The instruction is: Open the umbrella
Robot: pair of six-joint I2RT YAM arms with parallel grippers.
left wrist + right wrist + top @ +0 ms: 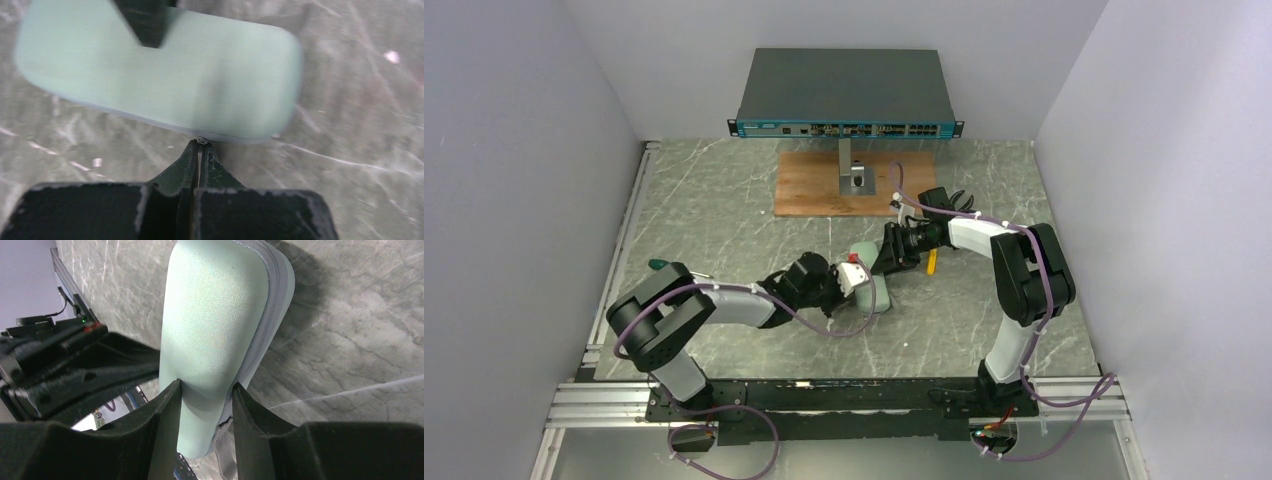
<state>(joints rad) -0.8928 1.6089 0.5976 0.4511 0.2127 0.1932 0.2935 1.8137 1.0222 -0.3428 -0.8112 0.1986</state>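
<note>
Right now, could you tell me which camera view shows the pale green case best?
The right wrist view: the pale green case fills it sharply, weave and grey seam visible, gripped by the right pincer. The left wrist view shows it blurred, the left pincer shut at its edge. The top view shows only a small patch.

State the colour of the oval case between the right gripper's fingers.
The case is pale mint green with a grey zip edge; best in the right wrist view.

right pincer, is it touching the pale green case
Touching. In the right wrist view the right pincer clamps the pale green case, both fingers pressed against its sides with no gap.
</note>
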